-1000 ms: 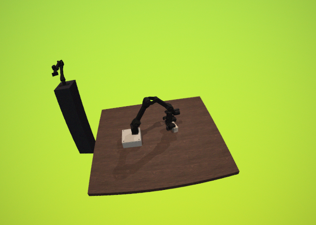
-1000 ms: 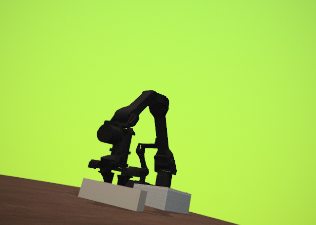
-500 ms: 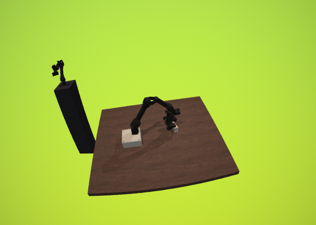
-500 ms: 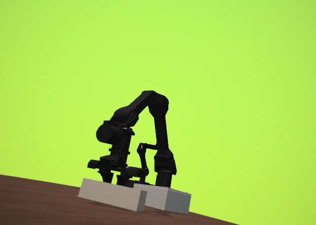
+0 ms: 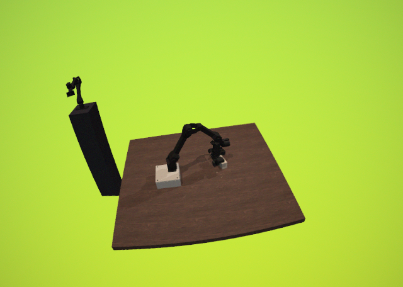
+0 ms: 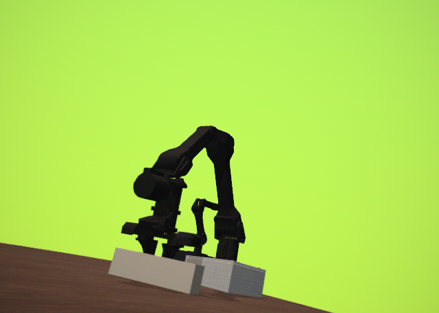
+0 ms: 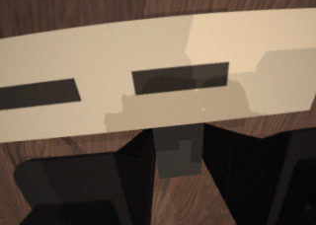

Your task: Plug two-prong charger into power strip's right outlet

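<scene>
The power strip [image 5: 223, 165] [image 6: 152, 272] [image 7: 49, 52] is a long beige block on the table. The wrist view shows two dark slots in its top, one at the left and one right of it [image 7: 180, 78]. My gripper [image 6: 159, 250] [image 7: 172, 127] points down and is shut on the dark grey charger [image 7: 179, 156]. In the wrist view the charger's upper end meets the near long edge of the strip, below the right slot. Its prongs cannot be seen. In the exterior view the strip hides the fingertips and the charger.
The arm stands on a white base box [image 5: 167, 184] [image 6: 247, 279] on the brown wooden table [image 5: 201, 215] [image 6: 42, 277]. A dark pillar [image 5: 94, 153] beside the table's left edge bears a second small arm [image 5: 79, 89] [image 6: 199, 224].
</scene>
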{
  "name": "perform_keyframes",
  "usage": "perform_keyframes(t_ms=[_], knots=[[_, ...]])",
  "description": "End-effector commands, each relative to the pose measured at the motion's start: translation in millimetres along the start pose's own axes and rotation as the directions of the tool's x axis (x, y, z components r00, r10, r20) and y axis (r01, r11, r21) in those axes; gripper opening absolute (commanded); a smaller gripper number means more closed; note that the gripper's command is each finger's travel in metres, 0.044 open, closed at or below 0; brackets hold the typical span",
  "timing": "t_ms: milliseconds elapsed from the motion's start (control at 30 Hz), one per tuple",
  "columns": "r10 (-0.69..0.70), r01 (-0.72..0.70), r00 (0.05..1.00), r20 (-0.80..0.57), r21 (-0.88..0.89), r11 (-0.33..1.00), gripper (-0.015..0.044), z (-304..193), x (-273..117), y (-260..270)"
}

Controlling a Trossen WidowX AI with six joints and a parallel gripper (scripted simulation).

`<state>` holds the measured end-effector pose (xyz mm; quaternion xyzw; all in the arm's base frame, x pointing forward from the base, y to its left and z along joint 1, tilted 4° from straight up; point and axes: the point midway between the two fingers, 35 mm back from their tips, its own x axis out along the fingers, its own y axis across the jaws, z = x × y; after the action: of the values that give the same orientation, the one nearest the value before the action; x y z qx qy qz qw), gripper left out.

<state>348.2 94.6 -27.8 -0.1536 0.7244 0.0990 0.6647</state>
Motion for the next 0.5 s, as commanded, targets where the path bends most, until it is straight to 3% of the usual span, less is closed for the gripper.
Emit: perform_keyframes(t_ms=[0,367,467], knots=[[0.0,0.0,1.0,0.003,0.0,1.0,0.0131,0.7,0.0,0.0],[0.0,0.0,1.0,0.003,0.0,1.0,0.042,0.7,0.0,0.0],[0.0,0.0,1.0,0.004,0.0,1.0,0.044,0.3,0.0,0.0]])
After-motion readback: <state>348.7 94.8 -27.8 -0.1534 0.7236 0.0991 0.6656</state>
